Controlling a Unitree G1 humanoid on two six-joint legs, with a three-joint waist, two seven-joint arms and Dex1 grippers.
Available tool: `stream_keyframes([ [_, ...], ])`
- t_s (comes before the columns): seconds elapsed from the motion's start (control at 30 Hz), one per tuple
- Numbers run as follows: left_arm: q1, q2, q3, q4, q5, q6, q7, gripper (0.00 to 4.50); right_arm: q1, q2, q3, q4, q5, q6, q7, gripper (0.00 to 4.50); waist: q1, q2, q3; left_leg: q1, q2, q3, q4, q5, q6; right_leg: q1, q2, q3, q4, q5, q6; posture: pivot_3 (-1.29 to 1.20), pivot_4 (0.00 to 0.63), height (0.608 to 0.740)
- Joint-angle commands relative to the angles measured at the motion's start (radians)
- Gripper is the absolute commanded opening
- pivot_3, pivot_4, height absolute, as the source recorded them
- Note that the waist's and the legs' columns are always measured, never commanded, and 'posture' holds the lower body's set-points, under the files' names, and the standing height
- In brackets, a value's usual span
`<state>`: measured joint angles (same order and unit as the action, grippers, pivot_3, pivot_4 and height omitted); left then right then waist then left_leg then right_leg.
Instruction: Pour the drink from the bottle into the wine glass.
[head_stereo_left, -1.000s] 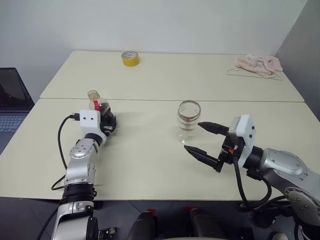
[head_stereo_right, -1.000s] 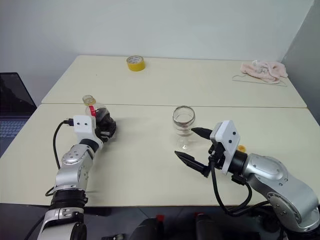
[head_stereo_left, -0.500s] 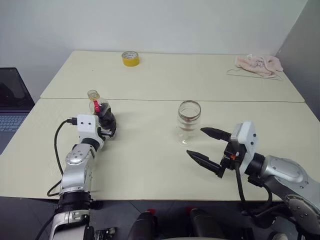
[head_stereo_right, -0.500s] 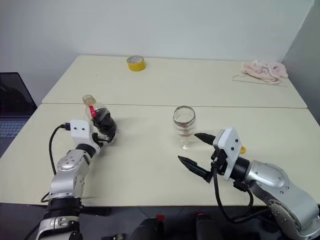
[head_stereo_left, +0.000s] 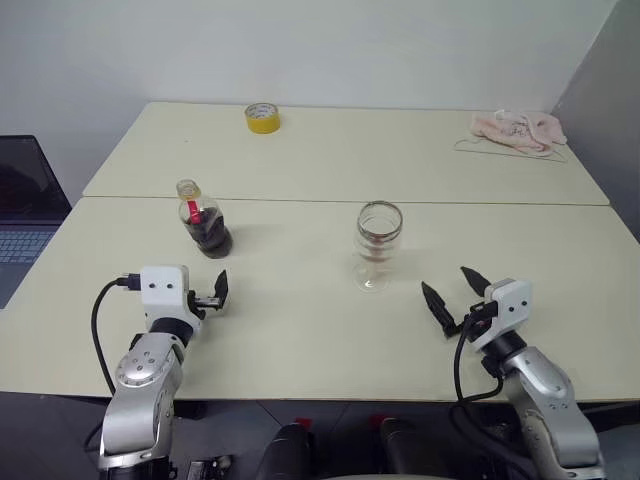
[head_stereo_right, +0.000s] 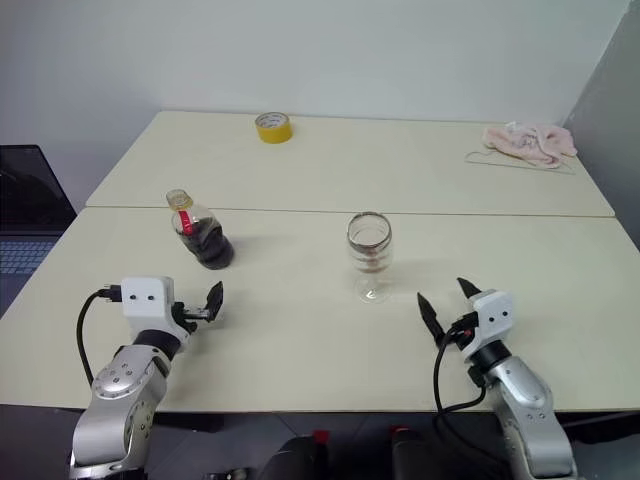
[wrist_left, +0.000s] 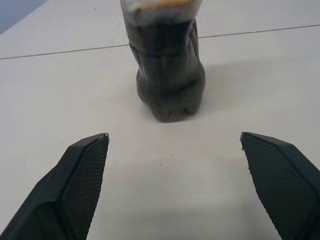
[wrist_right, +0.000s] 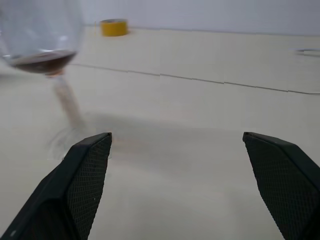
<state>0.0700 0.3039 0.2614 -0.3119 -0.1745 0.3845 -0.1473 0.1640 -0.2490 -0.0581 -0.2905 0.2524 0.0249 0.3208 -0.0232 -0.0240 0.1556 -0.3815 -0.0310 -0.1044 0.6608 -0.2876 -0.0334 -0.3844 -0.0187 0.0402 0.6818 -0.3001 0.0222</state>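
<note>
The bottle (head_stereo_left: 205, 222) stands upright on the left of the near table (head_stereo_left: 300, 330), half full of dark drink, with a red strip at its neck. My left gripper (head_stereo_left: 218, 292) is open and a short way in front of it, not touching; the left wrist view shows the bottle (wrist_left: 170, 75) beyond the spread fingers (wrist_left: 80, 170). The wine glass (head_stereo_left: 378, 245) stands upright mid-table with a little reddish-brown drink (wrist_right: 42, 60) in its bowl. My right gripper (head_stereo_left: 450, 288) is open and empty, low over the table, nearer me than the glass and to its right.
A yellow tape roll (head_stereo_left: 261, 117) and a pink cloth (head_stereo_left: 517, 129) lie on the far table. A laptop (head_stereo_left: 25, 215) sits off the left edge. A seam runs between the two tables just behind the bottle.
My left gripper has drawn back from around the bottle, which stays standing. My right gripper has sunk and swung right, away from the glass, turning to point level.
</note>
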Motion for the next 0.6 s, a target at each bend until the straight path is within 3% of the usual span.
stream_keyframes([
  [0.03,0.026,-0.019,-0.003,-0.075,0.018,-0.064,0.013,4.45,0.039,0.016,-0.043,0.019,-0.032,-0.135,-0.012,4.50,0.001,0.000,0.000,0.000,0.000,0.000,0.000,0.000,0.000,0.000,0.000,0.000,0.000,0.000,0.000,0.00,0.150,0.740],
  [0.6,0.076,-0.053,-0.019,-0.094,0.016,-0.107,0.006,4.45,0.123,0.051,-0.054,-0.006,0.027,-0.120,0.012,4.50,0.000,0.003,-0.001,0.001,0.000,0.000,0.000,0.000,0.000,0.002,0.000,0.000,0.000,0.000,0.000,0.00,0.150,0.740],
])
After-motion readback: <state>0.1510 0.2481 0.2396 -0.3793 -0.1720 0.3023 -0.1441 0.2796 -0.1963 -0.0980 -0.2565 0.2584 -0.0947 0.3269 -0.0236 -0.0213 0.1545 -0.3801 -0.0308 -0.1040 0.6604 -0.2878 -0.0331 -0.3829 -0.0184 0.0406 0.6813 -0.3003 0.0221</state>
